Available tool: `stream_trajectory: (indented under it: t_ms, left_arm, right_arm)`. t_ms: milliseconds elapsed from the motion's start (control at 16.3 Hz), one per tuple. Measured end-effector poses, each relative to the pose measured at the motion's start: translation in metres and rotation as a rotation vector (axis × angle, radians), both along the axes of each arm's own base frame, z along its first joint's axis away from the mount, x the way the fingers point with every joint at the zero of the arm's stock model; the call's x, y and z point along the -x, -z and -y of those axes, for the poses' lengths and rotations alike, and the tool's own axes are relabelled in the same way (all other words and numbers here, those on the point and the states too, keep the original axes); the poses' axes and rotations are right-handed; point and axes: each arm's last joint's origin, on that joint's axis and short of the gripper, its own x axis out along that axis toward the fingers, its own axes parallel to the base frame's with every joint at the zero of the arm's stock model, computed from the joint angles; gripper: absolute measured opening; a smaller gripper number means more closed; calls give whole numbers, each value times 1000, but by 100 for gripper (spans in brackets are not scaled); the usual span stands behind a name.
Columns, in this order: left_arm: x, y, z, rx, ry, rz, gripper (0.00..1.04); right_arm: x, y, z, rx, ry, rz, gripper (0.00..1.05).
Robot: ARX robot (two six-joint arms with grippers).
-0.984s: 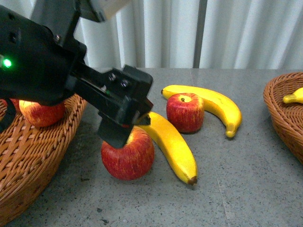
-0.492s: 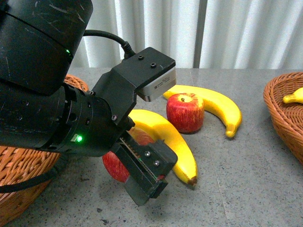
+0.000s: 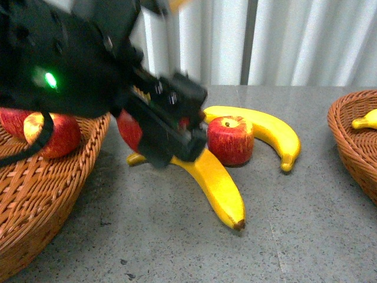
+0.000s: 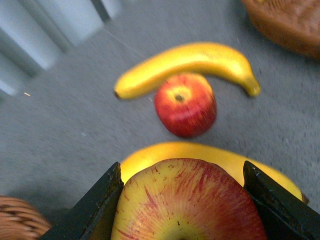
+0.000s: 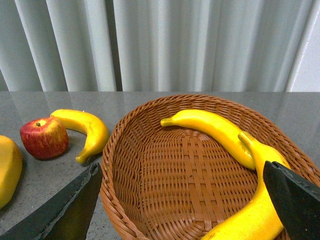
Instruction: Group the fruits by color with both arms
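My left gripper (image 3: pixel 166 133) is shut on a red apple (image 3: pixel 128 131) and holds it above the table beside the left basket (image 3: pixel 35 194). In the left wrist view the red apple (image 4: pixel 185 200) fills the gap between both jaws. A second apple (image 3: pixel 230 140) stands on the table between two bananas (image 3: pixel 259 127) (image 3: pixel 215 184). Another apple (image 3: pixel 59 137) lies in the left basket. My right gripper (image 5: pixel 185 200) is open and hovers over the right basket (image 5: pixel 120 150), which holds two bananas (image 5: pixel 215 127) (image 5: pixel 260 200).
The right basket (image 3: pixel 353 144) sits at the table's right edge with a banana (image 3: pixel 365 121) showing in it. White curtains hang behind the grey table. The left arm's dark body covers much of the front view's upper left.
The left gripper closed on the near apple on the table and lifted it up and leftward toward the left basket. That apple's spot beside the near banana is now bare.
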Motion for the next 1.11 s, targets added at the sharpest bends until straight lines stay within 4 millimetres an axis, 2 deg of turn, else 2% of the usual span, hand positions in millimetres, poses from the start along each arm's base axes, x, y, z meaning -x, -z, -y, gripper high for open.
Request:
stream_trajectory:
  t_ms: [123,184,430,615,676,738,799,861,984,1107]
  left_arm:
    - [6,-22,-12,60,-107,80,65]
    - [7,-28,-27,89,-238,100,65]
    - [6,-22,-54,107,-455,98,65]
    - [7,-10,-75,121,-601,63,65]
    - [13,16,-119,192,-798,-31,64]
    - [16,25,-129,227,-854,-59,70]
    - [18,26,-127,240,-856,-70,90]
    - [19,24,-123,247,-836,-65,100]
    - [23,9,-107,282,-763,-21,98]
    - [18,-22,-78,351,-612,82,98]
  right_arm:
    - [0,0,0,0,0,0,98]
    - [0,0,0,0,0,0,98]
    - [0,0,0,0,0,0,98]
    - [0,0,0,0,0,0,98]
    - [0,0,0,0,0,0,98]
    - [0,0,0,0,0,0,98]
    - [0,0,0,0,0,0,98]
    - [0,0,0,0,0,0,98]
    - [0,0,0,0,0,0,98]
    - [0,0,0,0,0,0,98]
